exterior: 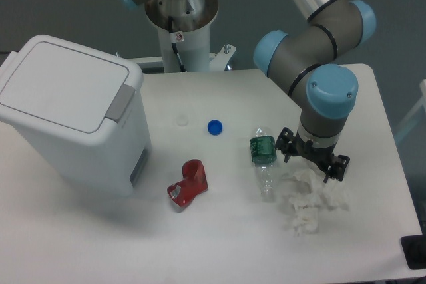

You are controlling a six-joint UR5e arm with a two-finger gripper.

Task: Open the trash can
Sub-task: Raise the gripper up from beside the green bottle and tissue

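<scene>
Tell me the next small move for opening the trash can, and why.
Probably lift and carry the gripper left toward the grey push-button tab on the trash can. The lid lies flat and closed, and the gripper hangs far off, over the crumpled tissue beside the plastic bottle.

I'm seeing the trash can (70, 114) showing white, grey tab on its rim. Right of it: a clear cap (182, 121), blue cap (214, 127), crushed red can (188, 185), green-labelled clear bottle (263, 159), white crumpled tissue (309, 201). My gripper (313, 161) is showing black under light-blue joint caps.
</scene>
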